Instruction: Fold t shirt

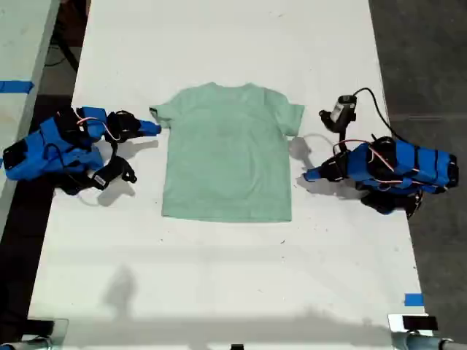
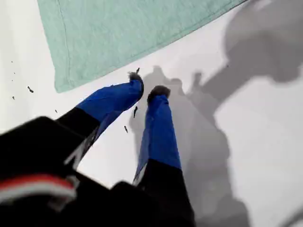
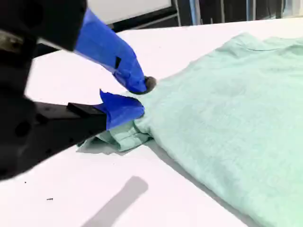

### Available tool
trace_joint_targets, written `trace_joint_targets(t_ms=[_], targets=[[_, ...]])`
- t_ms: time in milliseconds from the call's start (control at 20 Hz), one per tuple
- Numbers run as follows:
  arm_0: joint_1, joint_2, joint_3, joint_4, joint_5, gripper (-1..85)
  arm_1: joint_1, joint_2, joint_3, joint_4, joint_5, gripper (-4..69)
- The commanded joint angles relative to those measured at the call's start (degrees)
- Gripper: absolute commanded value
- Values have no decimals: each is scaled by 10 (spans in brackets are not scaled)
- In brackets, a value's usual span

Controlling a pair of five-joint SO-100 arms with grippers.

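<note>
T shirt (image 1: pixel 228 153) flat on white table (image 1: pixel 219 270) (dark floor (image 1: pixel 427 58) alongside), both grippers' fingers slightly spread, empty.

A lab: white table (image 1: pixel 219 270) with taped markers (image 1: pixel 413 300).

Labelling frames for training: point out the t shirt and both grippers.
t shirt (image 1: pixel 228 157), exterior view, chest.
my first gripper (image 2: pixel 147 85), first wrist view, between fingertips.
my second gripper (image 3: pixel 142 97), second wrist view, between fingertips.

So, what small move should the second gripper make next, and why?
Probably close my second gripper on the sleeve: its jaws stand open at that edge of the t shirt, cloth bunched under the lower one, nothing gripped yet.
</note>
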Motion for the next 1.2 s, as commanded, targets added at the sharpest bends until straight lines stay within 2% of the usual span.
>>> trace_joint_targets(t_ms=[0, 100, 200, 250, 300, 400, 450, 500, 600, 700, 750, 850, 900, 950, 1000, 1150], targets=[[-22, 5, 24, 0, 157, 38, 24, 6, 33, 1, -3, 50], [-27, 5, 24, 0, 155, 37, 91, 6, 33, -2, 57, 46], [-55, 5, 24, 0, 152, 37, 139, 6, 33, -1, 245, 58], [-64, 5, 24, 0, 152, 37, 145, 6, 33, -1, 303, 56], [-66, 5, 24, 0, 152, 37, 145, 6, 33, 2, 323, 50], [-57, 5, 24, 0, 152, 37, 115, 6, 28, 11, 266, 25], [-65, 5, 24, 0, 153, 37, 97, 6, 28, 11, 167, 25], [-74, 5, 24, 0, 132, 37, 91, 6, 28, 11, 175, 26], [-56, 5, 24, 1, 20, 40, 97, 6, 28, 11, 170, 25], [-14, 5, 24, 1, -10, 40, 91, 6, 28, 11, 166, 25], [0, 5, 24, 1, 14, 49, 84, 6, 28, 11, 167, 25], [-19, 7, 24, -25, 9, 125, 69, 6, 28, 11, 174, 25], [-20, 7, 24, -34, 12, 124, 67, 6, 28, 11, 174, 25], [-9, 7, 24, -35, 11, 89, 64, 6, 28, 11, 174, 25], [-6, 7, 24, -40, 9, 16, 64, 6, 28, 11, 174, 25], [-33, 7, 24, -47, 5, 9, 66, 6, 28, 11, 173, 25]])
